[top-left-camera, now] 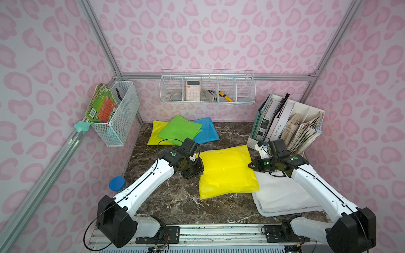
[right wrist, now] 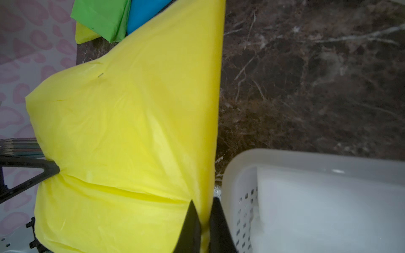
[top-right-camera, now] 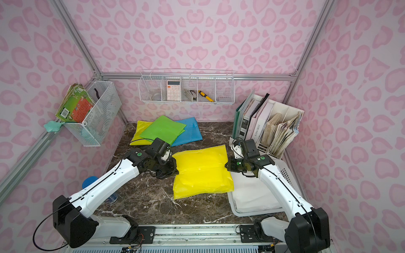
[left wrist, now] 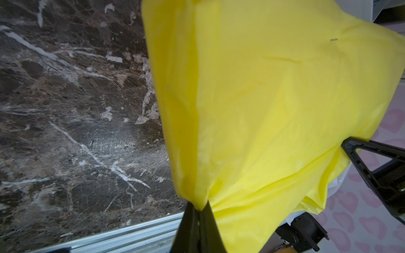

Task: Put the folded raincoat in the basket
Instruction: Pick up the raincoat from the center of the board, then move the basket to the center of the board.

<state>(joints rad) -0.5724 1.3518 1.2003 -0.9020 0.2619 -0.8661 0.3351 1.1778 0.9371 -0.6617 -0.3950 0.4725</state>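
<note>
1. yellow folded raincoat [top-left-camera: 226, 170] [top-right-camera: 201, 172] spans the gap between the two arms, over the middle of the dark marble surface [top-left-camera: 175, 197].
2. left arm [top-left-camera: 149, 181]: left jaws are closed, pinching the raincoat's left edge. the left wrist view shows the yellow film [left wrist: 263, 109] gathered to a point between the black tips.
3. right arm [top-left-camera: 315, 186]: right jaws are closed, pinching the raincoat's right edge. the right wrist view shows the film [right wrist: 131, 131] drawn in between the tips.
4. creases fan out from both pinch points. i cannot tell whether the raincoat's near edge touches the surface.
5. white plastic basket [top-left-camera: 263, 210] [top-right-camera: 235, 211] sits at the near right of the surface, under the right arm. its perforated wall and rolled rim [right wrist: 285, 155] show in the right wrist view, just beside the right jaws.
6. a white folded item [top-left-camera: 282, 192] lies in the basket.
7. raincoat position: not in the basket. most of it is left of the basket. in both top views only its near right corner overlaps the basket's left rim.
8. at the back of the surface, well apart from the held one, is a pile of folded raincoats: green [top-left-camera: 178, 129] on top of yellow [top-left-camera: 154, 131] and blue [top-left-camera: 207, 131].
9. a white file organiser [top-left-camera: 306, 114] stands at back right, behind the basket.
</note>
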